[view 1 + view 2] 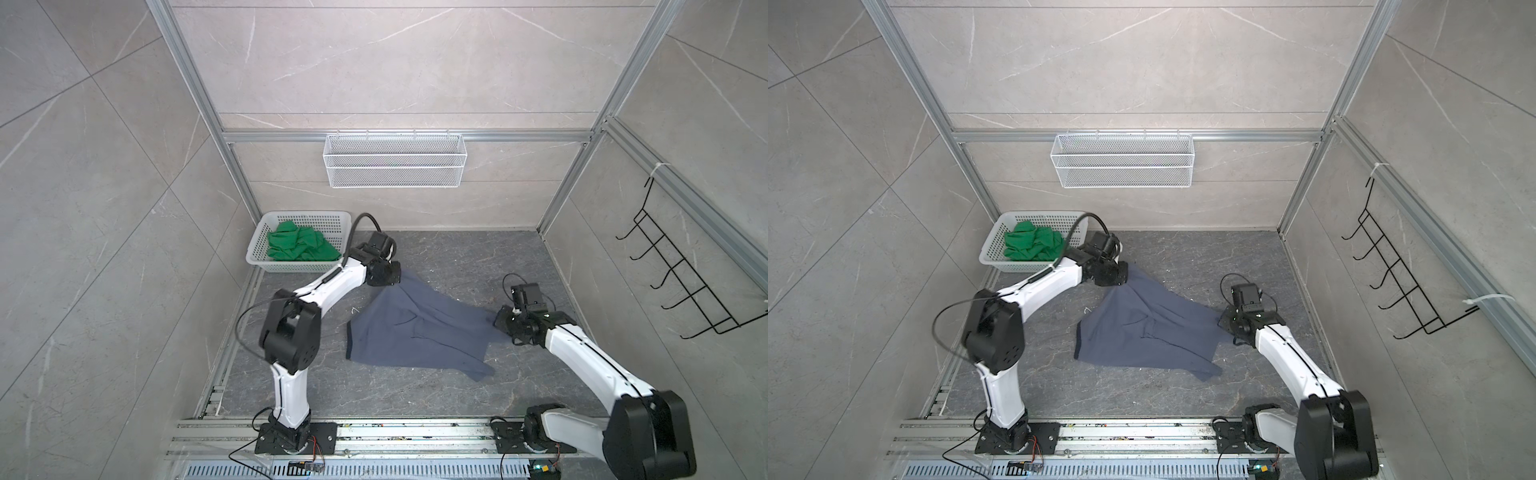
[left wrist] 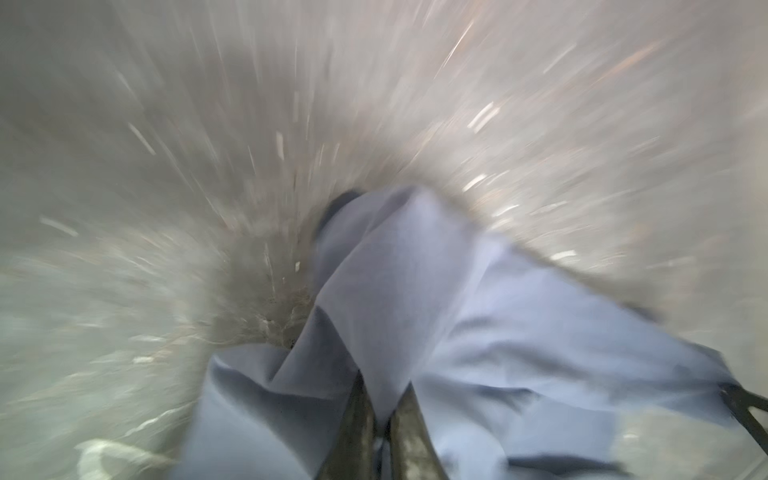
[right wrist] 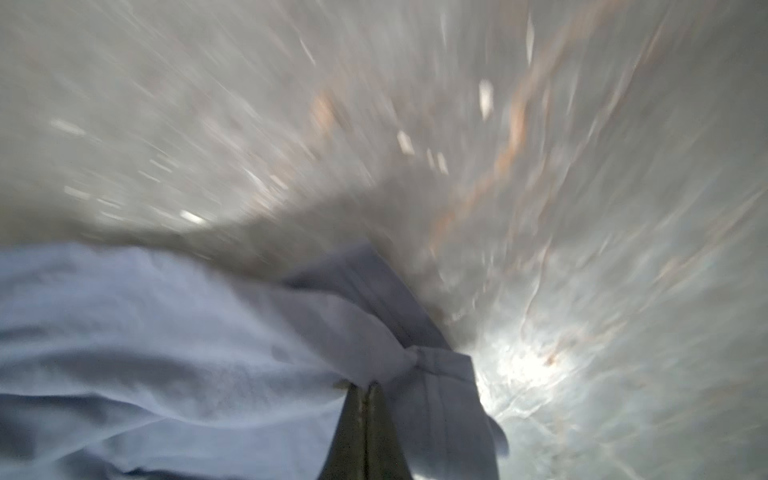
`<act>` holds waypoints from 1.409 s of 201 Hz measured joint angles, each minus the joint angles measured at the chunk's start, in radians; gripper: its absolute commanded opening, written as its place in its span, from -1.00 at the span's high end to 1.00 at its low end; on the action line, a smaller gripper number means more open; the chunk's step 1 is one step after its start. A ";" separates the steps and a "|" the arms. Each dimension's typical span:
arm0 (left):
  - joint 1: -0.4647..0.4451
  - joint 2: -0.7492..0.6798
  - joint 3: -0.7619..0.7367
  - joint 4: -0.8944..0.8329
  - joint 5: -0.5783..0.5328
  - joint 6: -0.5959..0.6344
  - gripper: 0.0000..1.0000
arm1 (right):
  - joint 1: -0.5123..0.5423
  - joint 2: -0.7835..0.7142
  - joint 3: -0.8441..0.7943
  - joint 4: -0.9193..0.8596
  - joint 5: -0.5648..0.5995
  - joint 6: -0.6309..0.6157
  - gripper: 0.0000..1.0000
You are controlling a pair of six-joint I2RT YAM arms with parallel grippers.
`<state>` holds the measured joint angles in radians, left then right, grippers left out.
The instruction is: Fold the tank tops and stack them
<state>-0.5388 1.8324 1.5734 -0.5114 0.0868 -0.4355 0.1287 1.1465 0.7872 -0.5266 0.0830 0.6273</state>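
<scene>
We see the slate-blue tank top spread in creases over the middle of the dark bench, pinched at two of its ends. The left end effector sits at the far-left tip of the cloth, just to the near right of the white plastic basket. In the left wrist view its fingers are clenched on a fold of the blue fabric, which runs up between them. The right end effector is at the right tip of the garment. In the right wrist view its two fingers are pressed together with a bunched bit of hem caught at their tips — so both are grasping the slate-blue tank top. Between the two grips the cloth shows long creases. Its near-left edge carries a dark trim, and its near-right corner trails toward the near side of the bench. The green tank top lies bundled inside the white plastic basket at the far-left corner of the bench, apart from the blue cloth. On the far wall hangs a white wire basket, and a black hook rack hangs on the right wall. Behind the cloth, both wrist views are badly blurred — only streaks of the bench surface show.
</scene>
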 measured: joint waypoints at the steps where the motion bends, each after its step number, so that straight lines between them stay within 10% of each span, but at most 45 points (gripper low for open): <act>1: 0.000 -0.011 0.000 0.003 -0.004 0.001 1.00 | 0.000 -0.006 0.008 -0.002 0.002 -0.002 1.00; 53: 0.000 -0.420 -0.082 0.243 -0.062 0.042 0.94 | 0.000 -0.170 0.304 0.010 0.013 -0.087 1.00; 108: -0.007 -0.565 -0.661 0.311 -0.033 -0.075 0.39 | 0.000 -0.224 -0.032 0.021 -0.153 -0.067 1.00; 152: -0.055 -0.599 -0.931 0.116 -0.036 -0.204 -0.35 | 0.000 -0.200 -0.251 -0.038 -0.259 0.000 0.11; 199: -0.065 -0.603 -0.639 0.006 -0.119 -0.208 -0.40 | 0.000 -0.221 -0.199 -0.056 -0.227 0.008 -0.06; 283: -0.108 0.179 0.097 -0.217 -0.162 -0.046 -0.42 | 0.000 -0.246 -0.169 -0.053 -0.174 0.009 -0.15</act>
<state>-0.6472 2.0109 1.6707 -0.7284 -0.0750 -0.4816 0.1287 0.9009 0.6186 -0.5793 -0.0914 0.6361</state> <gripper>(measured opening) 0.710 0.561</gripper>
